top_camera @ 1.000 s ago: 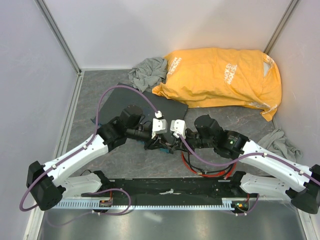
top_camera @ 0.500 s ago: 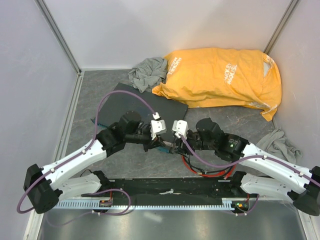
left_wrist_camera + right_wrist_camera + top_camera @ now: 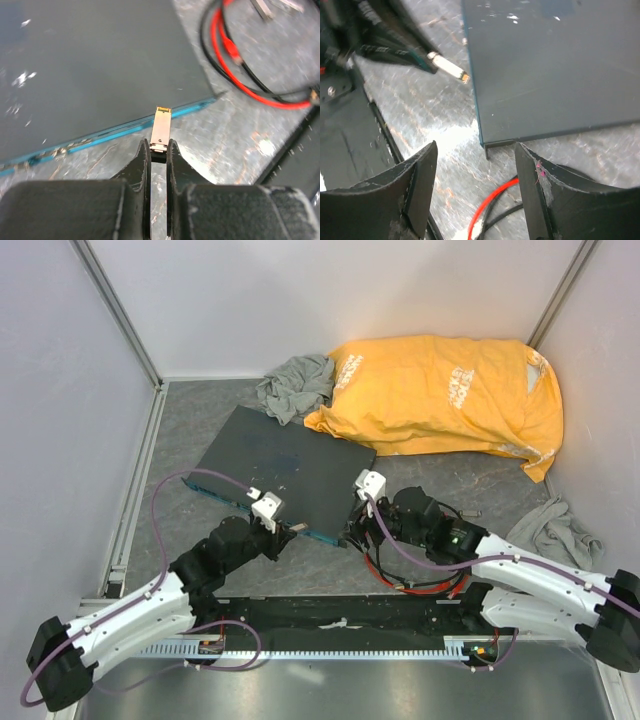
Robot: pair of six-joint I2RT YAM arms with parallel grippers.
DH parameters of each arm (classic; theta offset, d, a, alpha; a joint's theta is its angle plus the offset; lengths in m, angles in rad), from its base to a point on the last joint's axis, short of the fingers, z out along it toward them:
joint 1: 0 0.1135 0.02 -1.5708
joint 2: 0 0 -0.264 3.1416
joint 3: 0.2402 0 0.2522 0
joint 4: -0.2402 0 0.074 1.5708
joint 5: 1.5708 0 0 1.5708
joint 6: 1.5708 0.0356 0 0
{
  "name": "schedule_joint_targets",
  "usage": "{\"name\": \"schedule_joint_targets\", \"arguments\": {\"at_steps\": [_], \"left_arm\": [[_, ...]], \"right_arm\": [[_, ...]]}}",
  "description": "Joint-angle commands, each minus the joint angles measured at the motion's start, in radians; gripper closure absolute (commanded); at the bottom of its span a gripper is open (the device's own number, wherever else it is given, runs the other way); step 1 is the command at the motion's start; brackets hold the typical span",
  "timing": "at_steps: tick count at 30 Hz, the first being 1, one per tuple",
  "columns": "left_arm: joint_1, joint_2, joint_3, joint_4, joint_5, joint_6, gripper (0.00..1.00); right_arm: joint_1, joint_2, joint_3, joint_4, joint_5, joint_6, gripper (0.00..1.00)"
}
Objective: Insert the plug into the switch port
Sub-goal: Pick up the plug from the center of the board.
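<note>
The left gripper [image 3: 159,150] is clamped on the plug [image 3: 161,127], pinching its rear end so that the gold-tipped nose sticks out ahead of the fingers. The nose sits just beside the blue-green front edge [image 3: 100,136] of the switch [image 3: 100,65], near the box's right corner and not in any socket. The red cable [image 3: 240,75] lies looped on the table [image 3: 225,150] to the right of that corner. The right gripper [image 3: 475,150] hangs above the same corner, jaws wide apart, holding nothing.
</note>
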Motion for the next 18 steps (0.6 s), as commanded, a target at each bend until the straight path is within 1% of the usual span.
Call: {"name": "schedule_joint_targets", "arguments": {"at_steps": [1,3,4,6,7,10,11,12,14,15,18], "left_arm": [[-0.007,-0.081,-0.081,0.184,-0.104,-0.118,0.98],[-0.007,-0.092,-0.095,0.244,-0.075,-0.116,0.98],[-0.007,-0.091,-0.103,0.267,-0.064,-0.112,0.98],[-0.007,-0.077,-0.104,0.327,-0.03,-0.095,0.98],[-0.008,-0.066,-0.1,0.345,-0.02,-0.09,0.99],[-0.01,-0.023,-0.083,0.41,0.008,-0.078,0.99],[-0.01,-0.014,-0.08,0.428,0.008,-0.075,0.99],[-0.011,0.01,-0.075,0.456,0.034,-0.073,0.98],[-0.013,0.036,-0.063,0.488,0.045,-0.066,0.98],[-0.016,0.061,-0.06,0.502,0.051,-0.066,0.98],[-0.018,0.102,-0.042,0.556,0.071,-0.063,0.98]], "right_arm": [[-0.006,0.067,-0.013,0.185,0.11,0.237,0.3],[-0.022,0.089,-0.014,0.226,0.152,0.326,0.27],[-0.032,0.109,-0.017,0.245,0.147,0.426,0.27],[-0.064,0.119,-0.036,0.315,0.134,0.526,0.24],[-0.075,0.132,-0.04,0.334,0.122,0.613,0.23],[-0.126,0.156,-0.05,0.374,0.117,0.724,0.2],[-0.152,0.161,-0.051,0.374,0.093,0.793,0.2],[-0.166,0.167,-0.056,0.381,0.085,0.824,0.2],[-0.209,0.172,-0.08,0.421,0.026,0.916,0.2],[-0.216,0.173,-0.086,0.462,0.007,0.945,0.21],[-0.233,0.192,-0.09,0.484,-0.033,1.011,0.23]]}}
